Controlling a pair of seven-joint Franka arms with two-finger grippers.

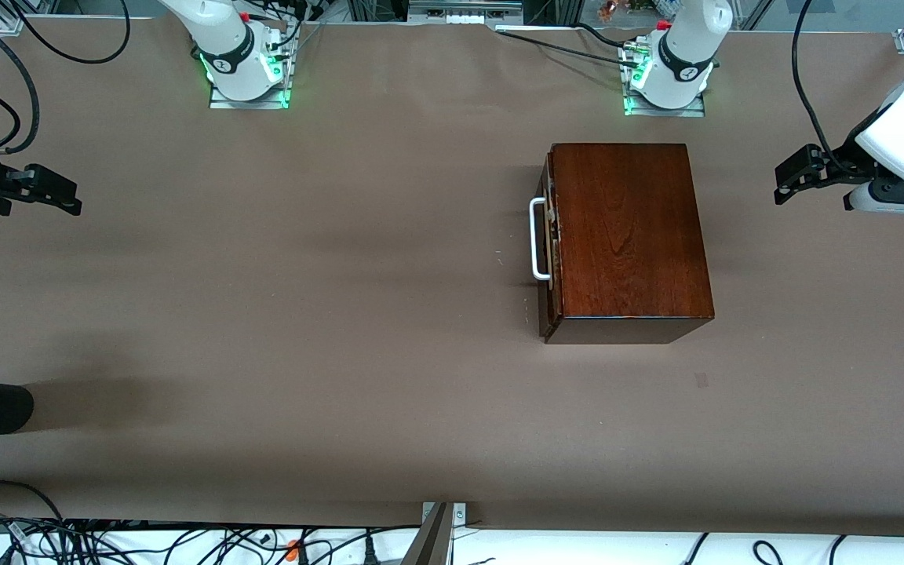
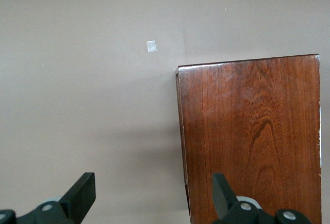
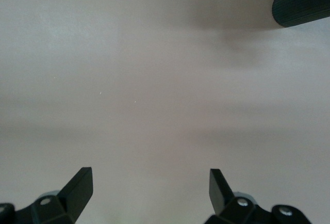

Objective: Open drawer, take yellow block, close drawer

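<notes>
Reddish-brown glossy wooden box (image 1: 628,235) keeps its drawer (image 1: 548,243) shut, white handle (image 1: 537,239) untouched; yellow block unseen. Left gripper (image 2: 152,195), wide, hovers beside the box; right gripper (image 3: 149,190), wide, waits over bare table. Next: grasp handle.

Front view high, facing the robots' bases, whole table (image 1: 342,314) in frame; left wrist view straight down, close, sharing the wooden box (image 1: 628,235) (image 2: 252,141) with it; right wrist view straight down on bare table (image 3: 154,79) and a dark ribbed cylinder (image 3: 303,2).
</notes>
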